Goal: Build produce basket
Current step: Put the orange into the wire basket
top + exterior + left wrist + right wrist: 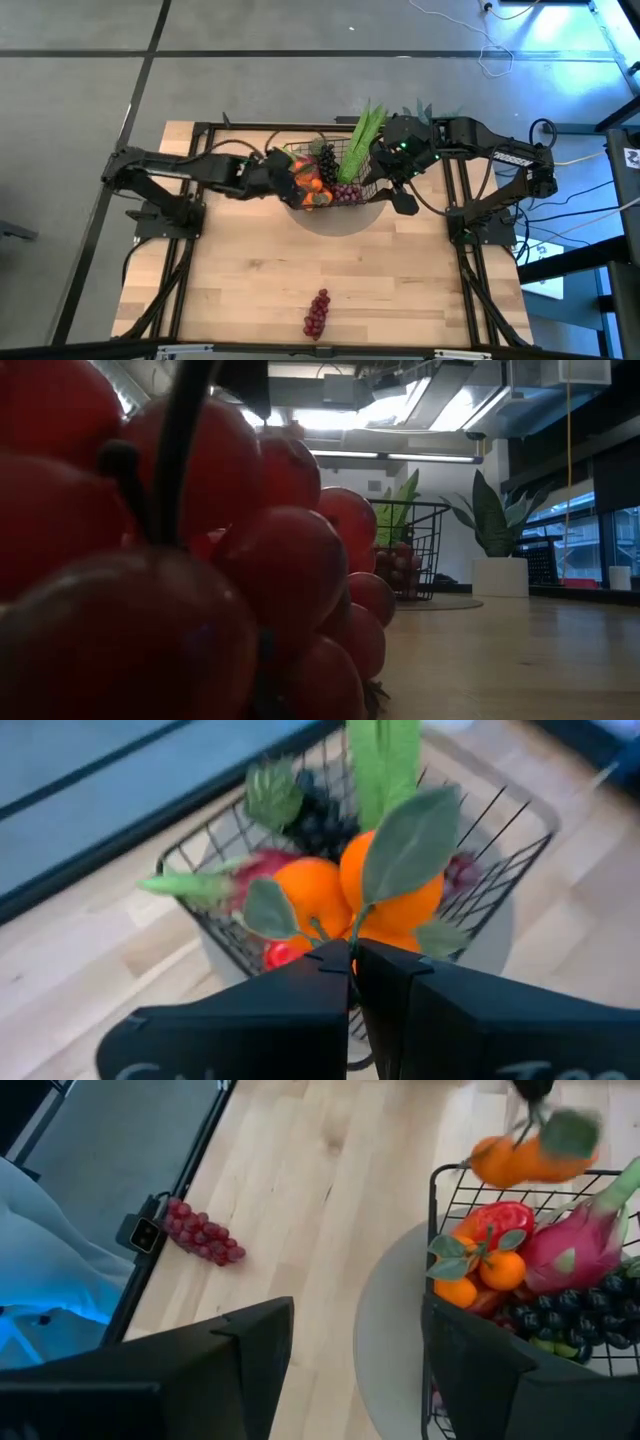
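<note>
While nearly full of produce [520, 1270], basket [362, 190] sat on grey mat [340, 215] at table's [250, 270] far middle. Left gripper [352, 965], fingers pressed on stem of oranges [385, 890], hung over basket. Right gripper [355, 1350], fingers spread, empty, just beside basket. Left to do: red grapes [317, 313] alone at near edge.

Overhead and table-level views share the basket [330, 175] with both wrist cameras.

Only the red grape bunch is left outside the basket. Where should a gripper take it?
Judging from above, come straight down on the red grape bunch and pinch across its narrow width: it lies flat and elongated on the table, with bare wood around it.
</note>
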Motion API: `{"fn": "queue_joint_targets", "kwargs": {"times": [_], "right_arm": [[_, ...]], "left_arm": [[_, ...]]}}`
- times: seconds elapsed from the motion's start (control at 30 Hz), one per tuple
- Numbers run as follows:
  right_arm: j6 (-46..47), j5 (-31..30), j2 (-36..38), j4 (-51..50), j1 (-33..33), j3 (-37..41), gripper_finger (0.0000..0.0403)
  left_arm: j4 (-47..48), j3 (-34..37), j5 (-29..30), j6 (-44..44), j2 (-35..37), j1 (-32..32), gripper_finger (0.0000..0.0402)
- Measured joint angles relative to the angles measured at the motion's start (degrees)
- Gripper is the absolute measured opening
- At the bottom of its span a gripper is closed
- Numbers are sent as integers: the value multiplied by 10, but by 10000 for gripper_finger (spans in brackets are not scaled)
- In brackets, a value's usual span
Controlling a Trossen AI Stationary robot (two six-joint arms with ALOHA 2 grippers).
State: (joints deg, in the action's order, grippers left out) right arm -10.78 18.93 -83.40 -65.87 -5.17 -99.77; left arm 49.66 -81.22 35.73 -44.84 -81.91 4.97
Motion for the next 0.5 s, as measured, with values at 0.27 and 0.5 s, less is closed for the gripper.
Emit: {"fn": "queue_joint_targets", "kwargs": {"times": [0.27, 0.5], "right_arm": [[0, 0, 0, 0, 0, 0, 207], [0, 1, 0, 0, 0, 0, 207]], "left_arm": [[-9, 1, -38, 20, -74, -28, 0], [-20, 1, -72, 35, -117, -36, 0]]}}
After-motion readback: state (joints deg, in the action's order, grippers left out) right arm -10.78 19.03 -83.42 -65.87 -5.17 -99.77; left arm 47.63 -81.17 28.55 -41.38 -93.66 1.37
